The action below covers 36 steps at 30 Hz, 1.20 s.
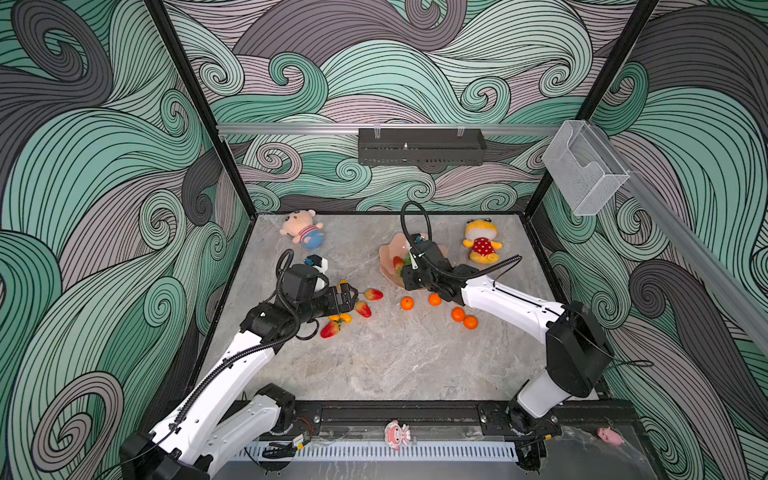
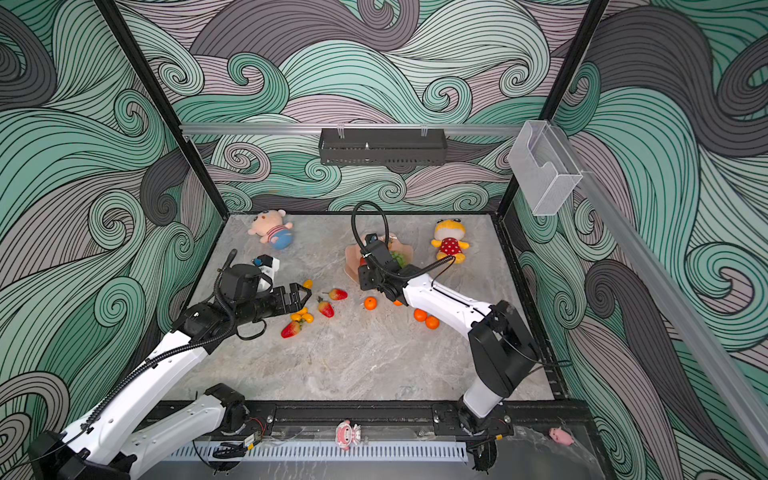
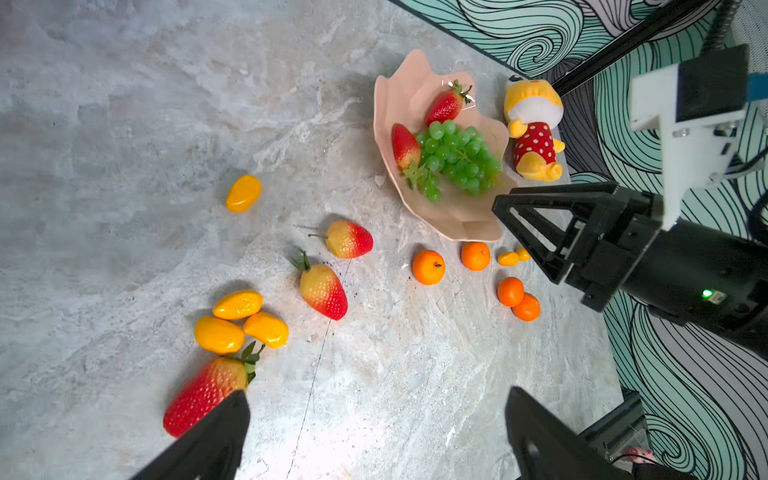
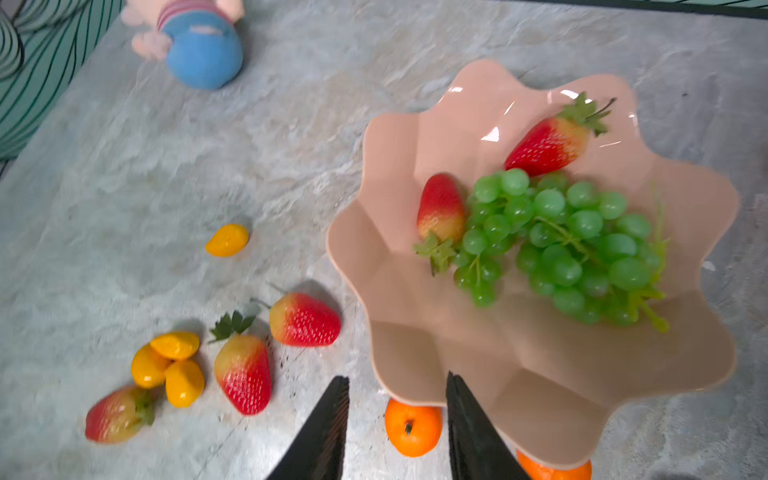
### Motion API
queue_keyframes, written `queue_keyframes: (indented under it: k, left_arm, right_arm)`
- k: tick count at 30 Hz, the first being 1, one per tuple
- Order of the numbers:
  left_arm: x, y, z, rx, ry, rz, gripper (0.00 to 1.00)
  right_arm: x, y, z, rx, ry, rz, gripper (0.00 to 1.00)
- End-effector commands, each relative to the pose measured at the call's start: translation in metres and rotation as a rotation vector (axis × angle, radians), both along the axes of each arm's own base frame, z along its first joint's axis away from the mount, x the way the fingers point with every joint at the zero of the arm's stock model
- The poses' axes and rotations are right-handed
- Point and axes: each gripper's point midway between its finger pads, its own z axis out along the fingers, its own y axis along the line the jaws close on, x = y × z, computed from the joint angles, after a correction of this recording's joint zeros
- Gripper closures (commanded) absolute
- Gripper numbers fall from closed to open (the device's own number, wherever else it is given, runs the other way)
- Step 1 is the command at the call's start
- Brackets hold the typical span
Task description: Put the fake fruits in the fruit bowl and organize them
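So far, partly done, we judge. Nearest, the left gripper (image 3: 378,399) gapes wide, empty, by three strawberries (image 3: 323,291) and kumquats (image 3: 219,334) on the table (image 3: 124,124); four tangerines (image 3: 428,267) beyond. The right gripper (image 4: 397,380), narrowly parted, empty, sits by the fruit bowl (image 4: 540,374), which contains the grape bunch (image 4: 561,245) and two more strawberries.

Your left gripper (image 3: 374,415) points toward the middle, jaws spread wide. Your right gripper (image 4: 397,380) reaches far back, tipped down, jaws a little apart.

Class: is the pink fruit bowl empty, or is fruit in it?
Not empty: the fruit bowl holds the grape bunch, one strawberry and a second strawberry.
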Motion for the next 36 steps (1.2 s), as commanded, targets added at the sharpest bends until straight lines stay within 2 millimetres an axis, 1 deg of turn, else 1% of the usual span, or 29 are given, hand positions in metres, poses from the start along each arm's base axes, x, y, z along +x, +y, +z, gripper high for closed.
queue_keyframes:
  k: [1,4,7,11,13,17,20,27,32,36]
  left_arm:
    - [-0.009,0.006,-0.011,-0.016,0.066,0.040,0.01]
    - [-0.007,0.012,-0.015,-0.050,0.080,0.068,0.01]
    - [-0.001,0.020,-0.018,-0.140,0.106,0.101,0.01]
    - [0.008,0.037,-0.021,-0.248,0.127,0.162,0.01]
    - [0.010,0.044,-0.021,-0.273,0.131,0.185,0.01]
    - [0.014,0.056,-0.023,-0.325,0.141,0.221,0.01]
    - [0.015,0.066,-0.025,-0.363,0.143,0.254,0.01]
    - [0.017,0.086,-0.029,-0.418,0.146,0.311,0.01]
    - [0.017,0.094,-0.032,-0.418,0.155,0.329,0.01]
    - [0.018,0.097,-0.033,-0.423,0.158,0.336,0.01]
  right_arm:
    - [-0.023,0.019,-0.007,-0.040,0.058,0.143,0.61]
    - [-0.034,0.036,-0.019,-0.097,0.107,0.225,0.61]
    - [-0.039,0.053,-0.027,-0.134,0.141,0.284,0.62]
    - [-0.038,0.072,-0.036,-0.171,0.184,0.327,0.61]
    - [-0.038,0.083,-0.039,-0.186,0.197,0.357,0.60]
    - [-0.041,0.103,-0.052,-0.239,0.235,0.415,0.59]
    - [-0.039,0.113,-0.062,-0.293,0.254,0.429,0.58]
    - [-0.035,0.137,-0.073,-0.330,0.264,0.473,0.57]
    - [-0.028,0.150,-0.082,-0.354,0.271,0.479,0.56]
    - [-0.024,0.155,-0.089,-0.373,0.278,0.480,0.57]
